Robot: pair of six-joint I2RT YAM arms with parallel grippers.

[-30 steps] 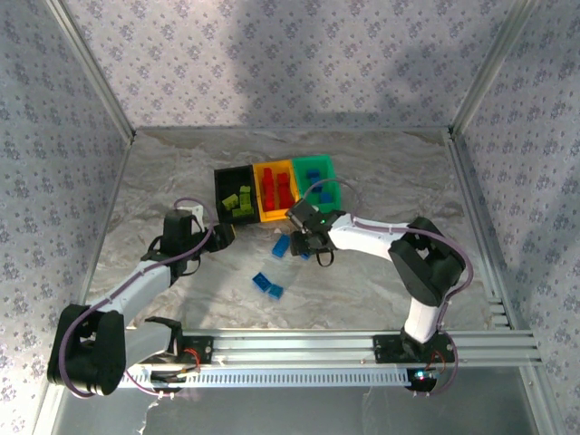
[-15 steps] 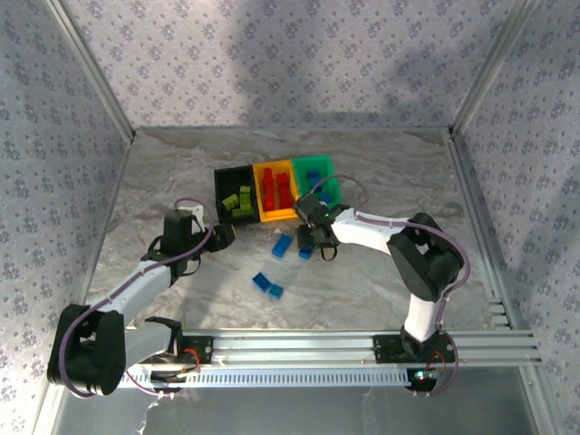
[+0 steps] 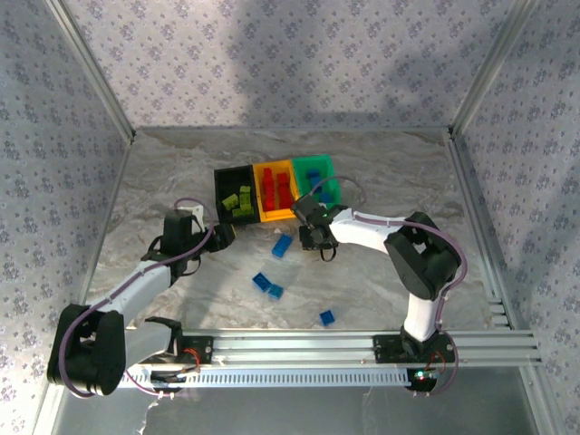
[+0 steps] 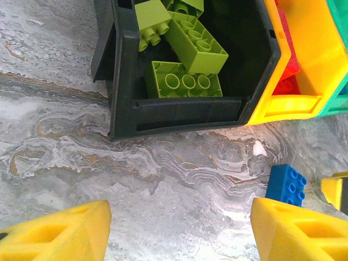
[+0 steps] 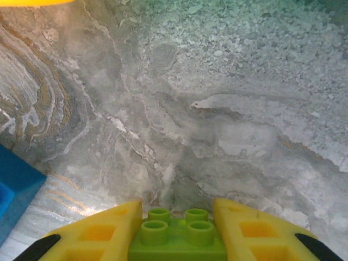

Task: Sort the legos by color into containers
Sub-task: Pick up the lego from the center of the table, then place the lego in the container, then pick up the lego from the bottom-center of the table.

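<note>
Three containers stand in a row: a black bin (image 3: 220, 186) with lime legos (image 4: 187, 81), a yellow bin (image 3: 275, 216) with red legos, and a green bin (image 3: 317, 163). My right gripper (image 3: 314, 238) is low over the table in front of the yellow and green bins, shut on a lime green lego (image 5: 179, 242) held between its yellow fingers. My left gripper (image 3: 227, 234) hovers in front of the black bin (image 4: 179, 111), open, with bare table between its fingers (image 4: 65, 234). A blue lego (image 4: 286, 185) lies just right of it.
Loose blue legos lie on the marble table: one (image 3: 282, 246) beside the right gripper, two (image 3: 268, 285) nearer the front, one (image 3: 326, 317) close to the front rail. A blue lego (image 5: 13, 187) shows at the left of the right wrist view. Patterned walls enclose the table.
The right gripper has shut on the lime green lego. A blue lego that lay beside it has skidded toward the front rail. The left arm has stayed still.
</note>
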